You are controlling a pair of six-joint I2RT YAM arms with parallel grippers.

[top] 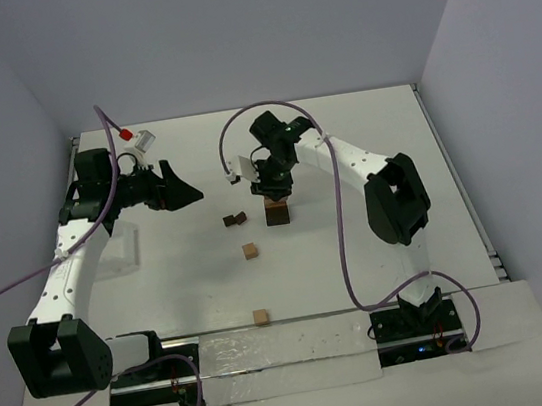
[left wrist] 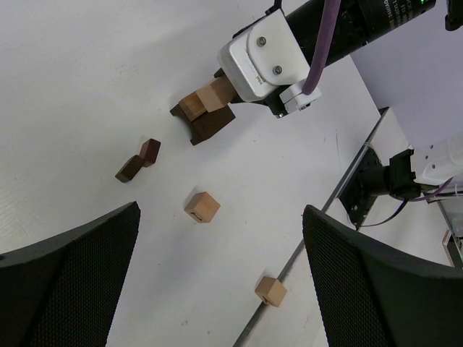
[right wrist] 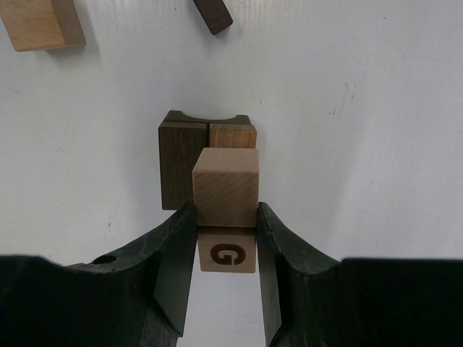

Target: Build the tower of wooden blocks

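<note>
The wood block tower [right wrist: 177, 137] is barely begun: a dark arched block [right wrist: 179, 181] on the desk [top: 302, 279] with a small tan block [right wrist: 233, 135] touching it. The light block [right wrist: 226, 186] I carry is over that pair, across the seam between them; whether it already rests on them I cannot tell. My right pincer [right wrist: 226, 211] is closed narrow on this light block, one finger on each side face. A face printed with a G shows just under it between my fingers (same block or a second one, I cannot say).

My worry is the release. The light block looks off-centre, overhanging the dark arched block toward my wrist, so if I let go here it could tip off and knock the small tan block loose. Coming down crooked could also shove the dark arched block, since nothing steadies it. If my fingers part unevenly, one may drag the light block along.

Further out, two dark loose blocks [top: 234, 219] lie touching each other near the dark arched block, on my left arm's side. A tan cube [top: 249, 252] lies nearer my bases than it, and a second tan cube [top: 260, 317] lies farther still, at the desk's near edge. My left pincer [top: 189, 192] hovers wide and empty, well apart from the dark arched block
</note>
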